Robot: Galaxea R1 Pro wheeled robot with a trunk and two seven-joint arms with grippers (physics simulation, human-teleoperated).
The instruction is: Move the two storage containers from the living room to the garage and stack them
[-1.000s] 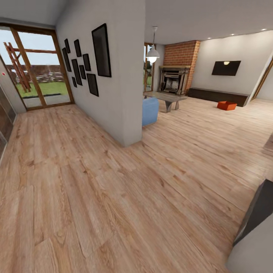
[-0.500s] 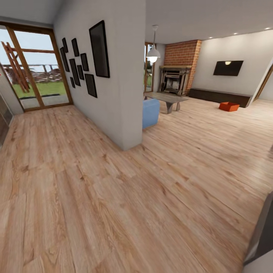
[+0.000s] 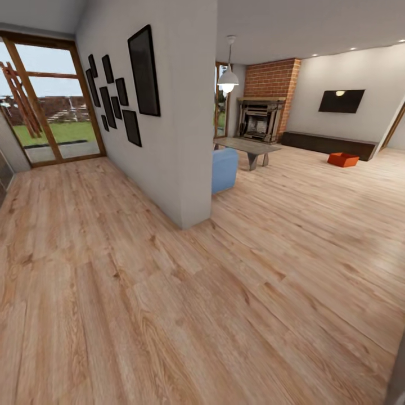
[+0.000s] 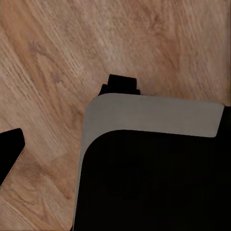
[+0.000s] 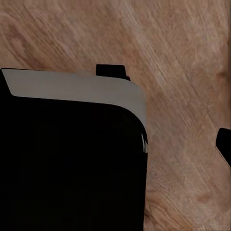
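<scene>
We note one storage container (image 3: 343, 160) on the living room's wood floor (image 3: 225, 292) at two o'clock, beside the dark cabinet (image 3: 329, 144). We should skirt the partition wall (image 3: 180, 129). Both grippers are open and empty.

Light wood-plank floor (image 3: 169, 292), orange-red storage container (image 3: 343, 160) beside the low dark cabinet (image 3: 329, 144).

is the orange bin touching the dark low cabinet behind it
Cannot tell. In the head view the storage container sits on the wood floor right in front of the low cabinet, too far off to show contact or gap.
</scene>
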